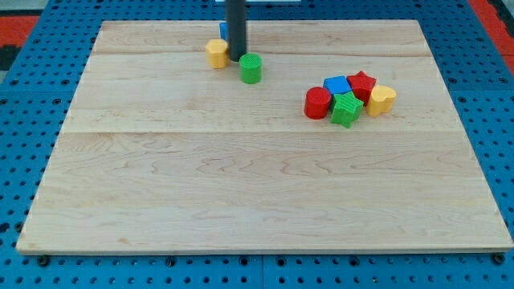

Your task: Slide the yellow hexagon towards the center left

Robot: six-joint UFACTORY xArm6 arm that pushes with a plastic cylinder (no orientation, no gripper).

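The yellow hexagon (pixel 216 53) lies near the view's top, left of centre, on the wooden board (pixel 241 185). My tip (pixel 236 59) stands right against the hexagon's right side. A green cylinder (pixel 250 68) sits just right of and below the tip. A blue block (pixel 224 30) is mostly hidden behind the rod, above the hexagon.
A cluster lies at the view's right: a red cylinder (pixel 318 103), a blue cube (pixel 336 84), a red star (pixel 362 84), a green star (pixel 346 110) and a yellow heart (pixel 381 99). Blue pegboard surrounds the board.
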